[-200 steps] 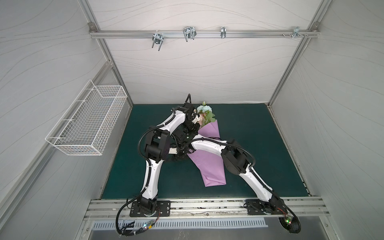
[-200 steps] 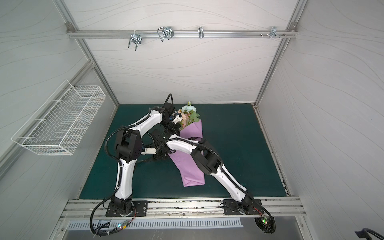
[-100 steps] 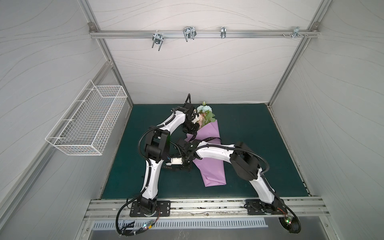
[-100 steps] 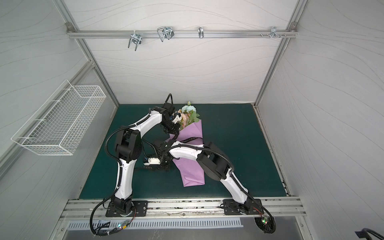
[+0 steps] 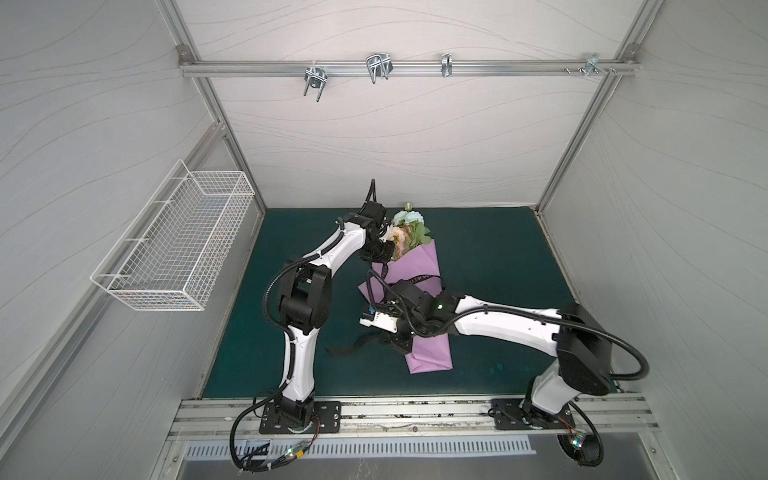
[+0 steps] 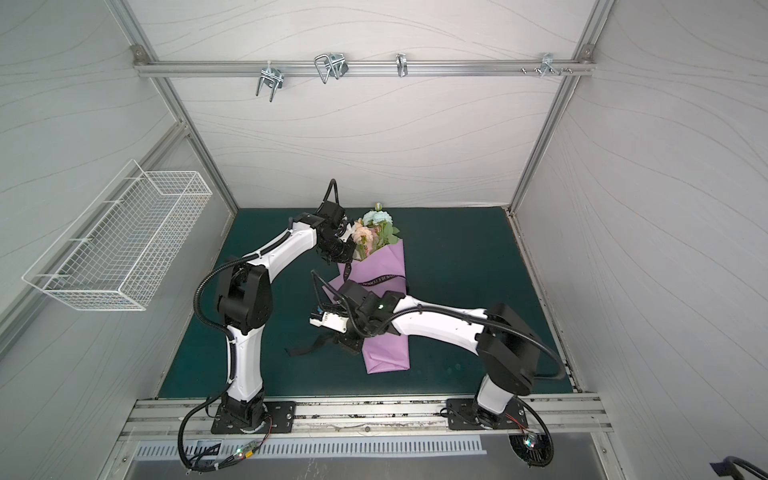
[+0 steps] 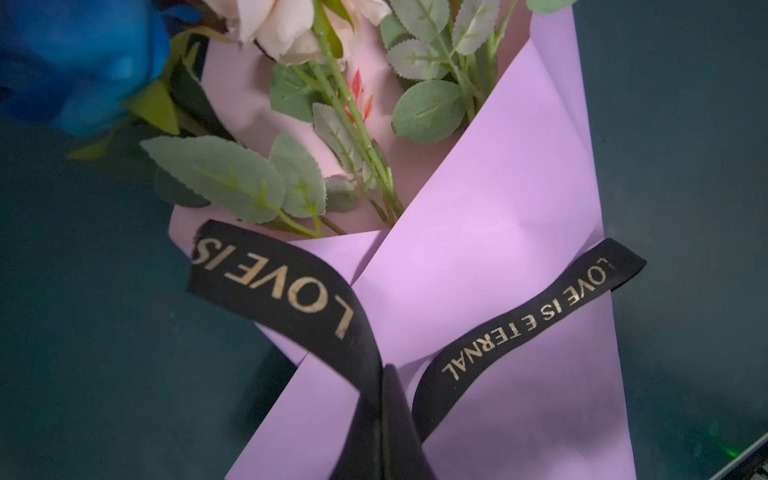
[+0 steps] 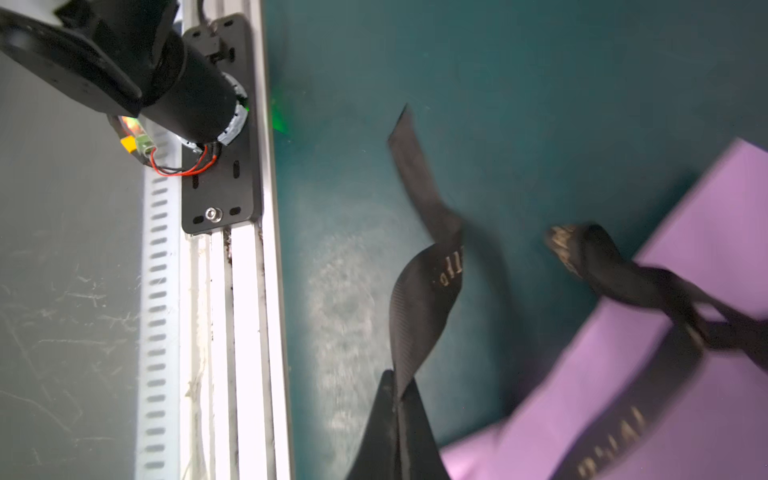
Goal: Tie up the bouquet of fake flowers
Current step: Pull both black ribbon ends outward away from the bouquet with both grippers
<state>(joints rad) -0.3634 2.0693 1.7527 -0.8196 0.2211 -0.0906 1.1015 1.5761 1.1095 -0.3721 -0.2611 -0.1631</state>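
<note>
Bouquet of fake flowers (image 5: 408, 230) lies near the middle of the green mat (image 5: 498, 257), heads toward the back wall (image 5: 374, 145), stems hidden inside the lilac paper wrap (image 5: 430, 353). Wrap's folded foot points at the front rail (image 5: 415, 409). Pale blue, peach and pink blooms with green leaves stick out of the open mouth. Left wrist view adds a deep blue rose (image 7: 79, 62) at the frame edge, blurred.

Black ribbon (image 7: 536, 307) with gold lettering, "LOVE IS ETERNAL", crosses the wrap just below the mouth. Two strands come in from either side and meet at the left gripper (image 7: 384, 395). Its jaws are pressed together on the ribbon, and the strands lift off the paper toward the tips. In both top views this gripper sits at the wrap's left edge, beside the peach bloom.

Right gripper (image 8: 398, 399) reaches across the lower half of the wrap to its left side. Jaws closed, pinching a ribbon strand that rises from the tips, twists once and ends free over the mat. A second ribbon piece, twisted tight, lies at the paper's edge nearby. That frame is motion-blurred, so cannot tell whether it is knotted. In a top view a loose ribbon tail (image 5: 345, 348) trails on the mat left of the wrap.

White wire basket (image 5: 178, 245) hangs on the left wall, well apart.
</note>
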